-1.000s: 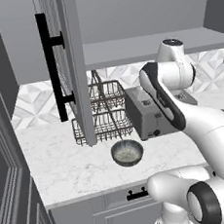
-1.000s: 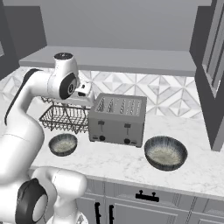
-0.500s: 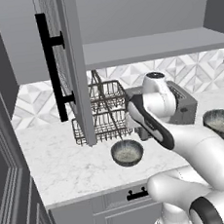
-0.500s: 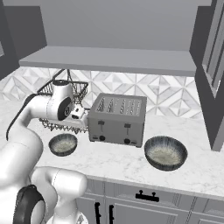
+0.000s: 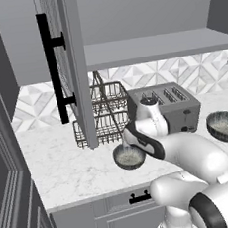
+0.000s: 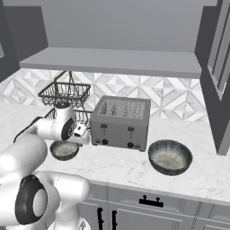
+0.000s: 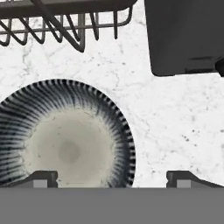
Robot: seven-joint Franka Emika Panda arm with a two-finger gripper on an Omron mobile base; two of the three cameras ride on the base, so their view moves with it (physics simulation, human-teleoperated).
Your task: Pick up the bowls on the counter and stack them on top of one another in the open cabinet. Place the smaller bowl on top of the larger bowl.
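I am holding my gripper [image 7: 111, 179] wide open over the smaller bowl [image 7: 65, 140], sitting on the counter [image 7: 175, 118] by the rack. It looks hard, smooth and breakable, so I am aiming to pinch its rim.

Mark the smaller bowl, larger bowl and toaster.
smaller bowl [image 7: 70, 148]: hand view, pale inside.
larger bowl [image 6: 170, 157]: right base view, speckled inside.
toaster [image 6: 120, 128]: right base view, front face.

Dark grey ribbed smaller bowl [image 7: 65, 140], pale speckled inside; white grey-veined counter [image 7: 175, 122]
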